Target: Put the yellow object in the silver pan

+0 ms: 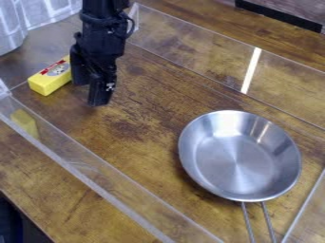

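The yellow object (49, 79) is a small yellow block with a red-and-white label on its top face, lying on the wooden table at the left. My black gripper (89, 85) hangs just to its right, close beside it without holding it, jaws open and pointing down at the table with nothing between them. The silver pan (238, 156) is a round shiny steel pan at the lower right, empty, with its thin handle running toward the bottom edge.
A clear plastic wall (76, 161) runs diagonally along the table's near side, and another clear panel stands behind. A grey-and-white cloth (10, 28) sits at the top left corner. Bare wood lies between the block and the pan.
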{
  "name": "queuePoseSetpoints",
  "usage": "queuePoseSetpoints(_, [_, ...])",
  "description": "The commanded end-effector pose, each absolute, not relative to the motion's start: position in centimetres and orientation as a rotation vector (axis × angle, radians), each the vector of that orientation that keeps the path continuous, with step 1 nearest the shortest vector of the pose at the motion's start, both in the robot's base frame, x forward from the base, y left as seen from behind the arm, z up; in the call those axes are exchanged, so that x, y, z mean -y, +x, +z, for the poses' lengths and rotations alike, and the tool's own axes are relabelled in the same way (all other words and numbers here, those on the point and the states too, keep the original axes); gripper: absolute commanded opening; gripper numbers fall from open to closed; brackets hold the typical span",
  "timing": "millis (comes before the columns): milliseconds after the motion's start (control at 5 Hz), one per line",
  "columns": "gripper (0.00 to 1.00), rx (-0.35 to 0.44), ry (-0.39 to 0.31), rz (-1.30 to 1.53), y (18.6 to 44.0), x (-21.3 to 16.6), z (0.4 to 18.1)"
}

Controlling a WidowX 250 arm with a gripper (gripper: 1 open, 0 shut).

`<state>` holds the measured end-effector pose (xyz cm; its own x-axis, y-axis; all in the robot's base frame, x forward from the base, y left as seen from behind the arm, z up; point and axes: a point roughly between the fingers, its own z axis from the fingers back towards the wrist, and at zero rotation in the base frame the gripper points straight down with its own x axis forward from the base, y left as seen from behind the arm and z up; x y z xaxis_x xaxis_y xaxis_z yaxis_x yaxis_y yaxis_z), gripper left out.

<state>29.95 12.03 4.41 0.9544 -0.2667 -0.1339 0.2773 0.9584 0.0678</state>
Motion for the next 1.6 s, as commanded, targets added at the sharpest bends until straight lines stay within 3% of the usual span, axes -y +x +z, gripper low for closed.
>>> queuePoseSetpoints(0, [1.0, -0.085, 0.098, -0.247, 30.1, -13.3, 5.2])
queuePoseSetpoints(1400, [1.0, 0.01, 0.119, -0.251, 30.6, -14.4, 4.9])
